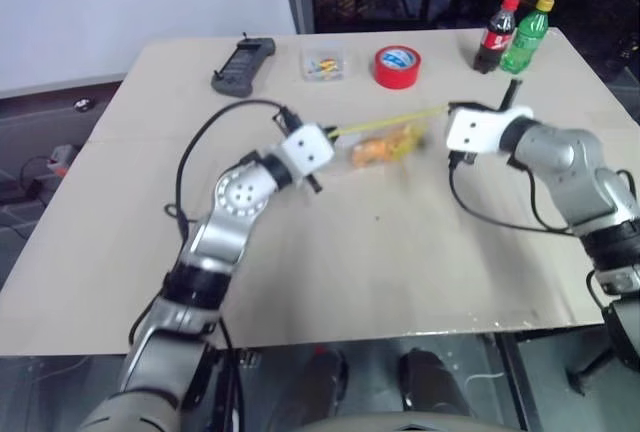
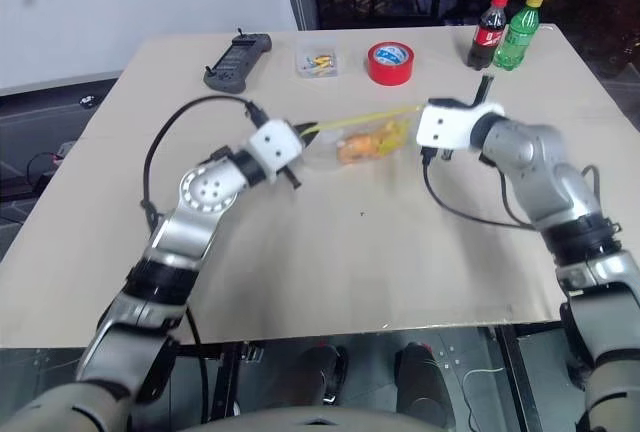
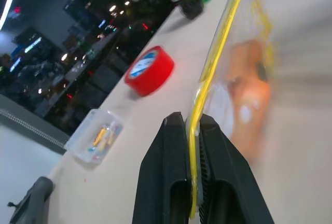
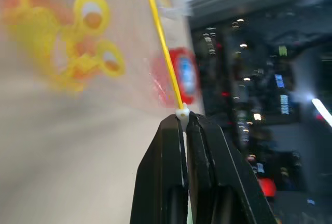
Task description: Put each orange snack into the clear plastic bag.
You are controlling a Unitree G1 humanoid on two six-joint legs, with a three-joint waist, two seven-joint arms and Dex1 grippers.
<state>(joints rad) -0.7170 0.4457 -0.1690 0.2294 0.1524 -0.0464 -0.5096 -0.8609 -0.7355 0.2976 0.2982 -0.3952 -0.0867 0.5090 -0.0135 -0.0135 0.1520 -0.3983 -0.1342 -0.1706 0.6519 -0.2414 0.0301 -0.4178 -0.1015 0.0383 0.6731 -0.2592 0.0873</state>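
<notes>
clear plastic bag (image 1: 385,142) | yellow strip taut | orange snacks (image 1: 378,149) inside

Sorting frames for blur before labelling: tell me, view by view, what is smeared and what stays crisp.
Left wrist view: fingers crisp, clear plastic bag and orange snacks smeared. Right wrist view: fingers sharp, the bag's yellow print and red tape roll blurred. Left eye view: the bag slightly soft, bottles clear.

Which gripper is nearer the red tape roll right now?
Right, narrowly. The right gripper holds the clear plastic bag's yellow-strip end just right of and nearer than the red tape roll; the left gripper holds the other end, farther left and nearer the robot.
</notes>
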